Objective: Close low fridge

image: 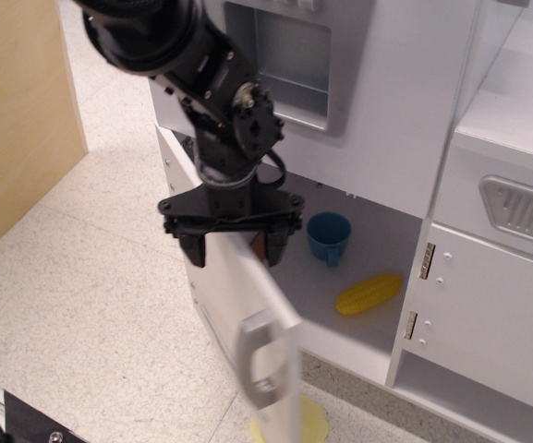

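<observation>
The low fridge (377,318) is the open white compartment at the bottom of the toy kitchen. Its flat white door (238,305) stands partway open, swung out toward the camera from the left side of the opening, with its grey bar handle (259,360) near the free edge. The door looks blurred.

The gripper (232,247) sits over the top edge of the door, jaws spread fairly wide with one black finger (192,247) on the outer side of the door and the other on the inner side. Whether either finger touches the panel cannot be told.

Inside the fridge, behind the door, a blue cup (328,237) stands upright on the floor of the compartment, and a yellow corn cob (369,293) lies to its right, nearer the front edge. A yellow plate (312,423) lies on the ground below the fridge, partly hidden by the door. Above the fridge is the white door with a grey recess (284,55); to the fridge's right is a panel with a grey grille (523,210).
</observation>
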You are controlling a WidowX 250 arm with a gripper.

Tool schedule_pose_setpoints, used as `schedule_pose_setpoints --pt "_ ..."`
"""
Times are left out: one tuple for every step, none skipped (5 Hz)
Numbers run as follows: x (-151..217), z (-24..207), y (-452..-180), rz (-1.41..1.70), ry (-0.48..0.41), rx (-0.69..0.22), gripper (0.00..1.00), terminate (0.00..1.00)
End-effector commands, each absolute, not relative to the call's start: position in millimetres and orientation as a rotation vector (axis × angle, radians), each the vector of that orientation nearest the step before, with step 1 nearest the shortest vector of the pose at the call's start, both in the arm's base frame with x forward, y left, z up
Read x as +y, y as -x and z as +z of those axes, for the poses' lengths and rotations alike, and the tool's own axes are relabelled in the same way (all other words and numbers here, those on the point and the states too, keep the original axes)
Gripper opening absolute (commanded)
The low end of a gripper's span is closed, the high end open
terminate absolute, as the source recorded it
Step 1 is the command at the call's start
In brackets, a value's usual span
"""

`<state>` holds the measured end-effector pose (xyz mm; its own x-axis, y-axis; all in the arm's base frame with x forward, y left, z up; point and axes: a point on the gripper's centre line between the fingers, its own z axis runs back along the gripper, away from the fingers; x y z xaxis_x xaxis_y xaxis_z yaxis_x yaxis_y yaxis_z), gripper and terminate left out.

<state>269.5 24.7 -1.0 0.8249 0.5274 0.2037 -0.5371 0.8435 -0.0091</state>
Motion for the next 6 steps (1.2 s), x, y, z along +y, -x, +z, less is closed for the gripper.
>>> schedule_pose_setpoints --pt "14.2 14.8 -285.2 0.605 -0.042 -0.264 1.00 0.00" --pt "7.1 29.7 -284.3 0.583 -0.010 -0.271 1.00 0.00" --pt "1.5 49.2 -268.4 0.515 0.032 -0.267 1.00 0.00" --pt "13.0 61.8 -234.1 0.415 0.060 -0.225 1.00 0.00" --pt "34.1 56.8 -211.1 0.358 0.024 -0.223 1.00 0.00" --pt "49.2 32.1 -206.6 0.334 -0.029 -0.215 1.00 0.00"
